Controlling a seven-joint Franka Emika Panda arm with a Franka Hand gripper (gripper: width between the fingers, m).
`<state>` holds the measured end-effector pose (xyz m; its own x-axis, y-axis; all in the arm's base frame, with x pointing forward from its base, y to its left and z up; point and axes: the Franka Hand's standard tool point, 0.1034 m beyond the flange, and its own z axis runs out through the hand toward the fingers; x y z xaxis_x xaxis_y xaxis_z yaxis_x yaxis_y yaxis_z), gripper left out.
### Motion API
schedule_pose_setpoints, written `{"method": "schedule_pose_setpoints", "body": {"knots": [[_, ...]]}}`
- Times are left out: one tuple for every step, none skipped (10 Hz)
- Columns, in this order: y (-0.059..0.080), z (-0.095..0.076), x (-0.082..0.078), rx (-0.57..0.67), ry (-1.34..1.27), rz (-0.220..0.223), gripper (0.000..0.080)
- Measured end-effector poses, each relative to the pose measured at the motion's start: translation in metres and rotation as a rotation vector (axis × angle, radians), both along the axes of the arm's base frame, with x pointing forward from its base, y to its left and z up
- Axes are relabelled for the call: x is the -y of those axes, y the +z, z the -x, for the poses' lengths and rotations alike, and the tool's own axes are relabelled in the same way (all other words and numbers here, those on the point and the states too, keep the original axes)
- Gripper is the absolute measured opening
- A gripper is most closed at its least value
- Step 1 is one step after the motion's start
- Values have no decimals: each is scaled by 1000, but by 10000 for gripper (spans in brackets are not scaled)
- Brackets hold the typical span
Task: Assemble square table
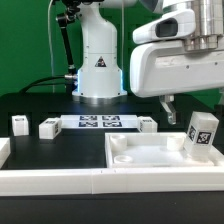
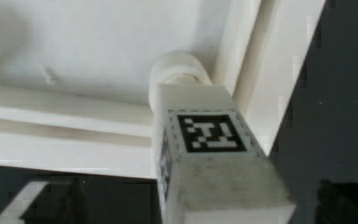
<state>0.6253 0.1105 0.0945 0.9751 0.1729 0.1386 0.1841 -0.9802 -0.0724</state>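
Square table, partly assembled. We see the gripper (image 1: 190, 104), jaws spread apart and gripping nothing, above the square slab (image 1: 150, 152). One leg (image 1: 203, 131) stands upright in the slab's corner at the exterior view's right; three loose legs (image 1: 48, 128) flank the marker board (image 1: 98, 122)

Robotics lab, white robot arm (image 1: 98, 60) standing on a black surface (image 1: 40, 105), marker board (image 1: 98, 122) flat just in front of the arm, small white legs (image 1: 201, 132) bearing printed tags near the arm, green backdrop behind it
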Motion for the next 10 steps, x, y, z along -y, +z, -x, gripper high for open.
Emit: {"method": "schedule_pose_setpoints", "body": {"knots": [[0, 0, 0, 1, 0, 0, 649], [0, 0, 0, 1, 0, 0, 649], [-1, 0, 1, 0, 0, 1, 649], [-4, -2, 1, -1, -2, 2, 649], [-8, -5, 0, -2, -2, 1, 649], [-7, -7, 0, 0, -2, 1, 649], [-6, -8, -1, 2, -2, 0, 649], [-5, -9, -1, 4, 1, 0, 647], [-5, -9, 0, 5, 3, 1, 647], [-5, -9, 0, 5, 3, 1, 468]]}}
